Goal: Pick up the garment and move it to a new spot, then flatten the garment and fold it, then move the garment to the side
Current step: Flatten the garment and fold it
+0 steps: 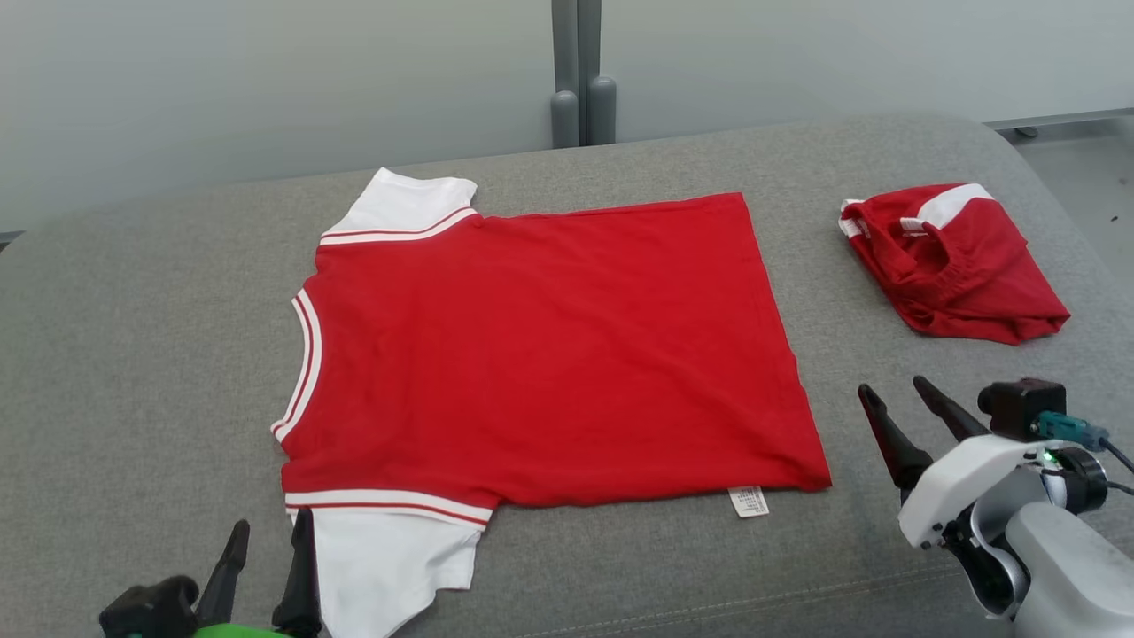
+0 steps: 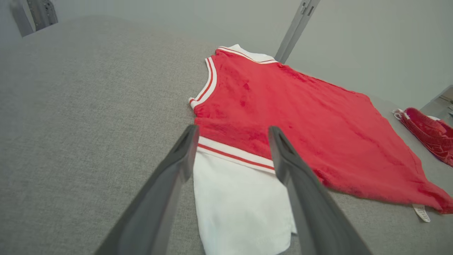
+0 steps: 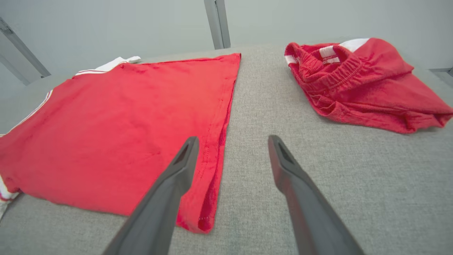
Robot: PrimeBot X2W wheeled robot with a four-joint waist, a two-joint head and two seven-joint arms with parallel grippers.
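The garment [image 1: 540, 354] is a red T-shirt with white sleeves and striped trim, lying flat on the grey padded surface [image 1: 142, 337], neck to the left, hem to the right. Its near white sleeve [image 2: 240, 202] sits between and under my left gripper's fingers. My left gripper [image 1: 270, 532] stands open at the lower left, just beside that sleeve, holding nothing. My right gripper [image 1: 895, 394] is open at the lower right, a little off the hem's near corner [image 3: 198, 219], with nothing between its fingers. A white label [image 1: 749, 501] sticks out at the hem.
A second red garment [image 1: 952, 261] with white trim and an elastic band lies crumpled at the far right. A grey post [image 1: 580, 75] rises behind the surface. The surface's right edge drops to the floor [image 1: 1081, 177].
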